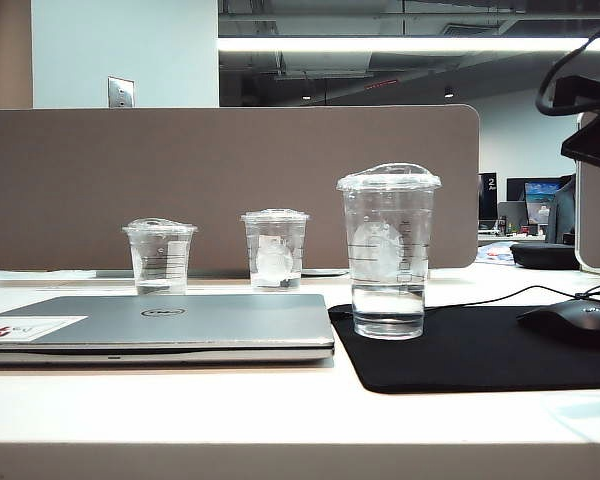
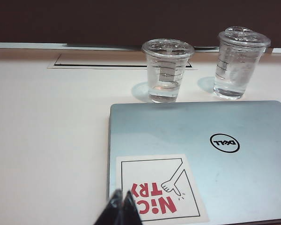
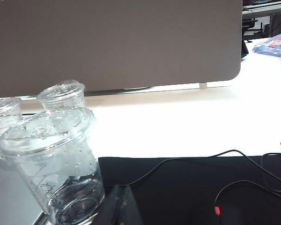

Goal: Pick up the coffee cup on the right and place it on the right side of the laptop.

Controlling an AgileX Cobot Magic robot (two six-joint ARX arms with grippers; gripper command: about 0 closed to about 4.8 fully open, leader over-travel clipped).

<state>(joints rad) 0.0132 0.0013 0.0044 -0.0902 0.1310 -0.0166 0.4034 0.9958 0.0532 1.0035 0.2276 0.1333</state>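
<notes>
The tall clear plastic coffee cup with a domed lid (image 1: 389, 250) stands on the black mat (image 1: 480, 355), just right of the thin silver laptop (image 1: 180, 325) on the white bench (image 1: 280, 410). So the job looks done. The right gripper (image 3: 123, 206) is closed on nothing, well above and to the right of the cup. The left gripper (image 2: 122, 208) is closed too, over the laptop's sticker (image 2: 159, 190). The left wrist view shows only two smaller clear cups (image 2: 167, 70), not the tall one.
</notes>
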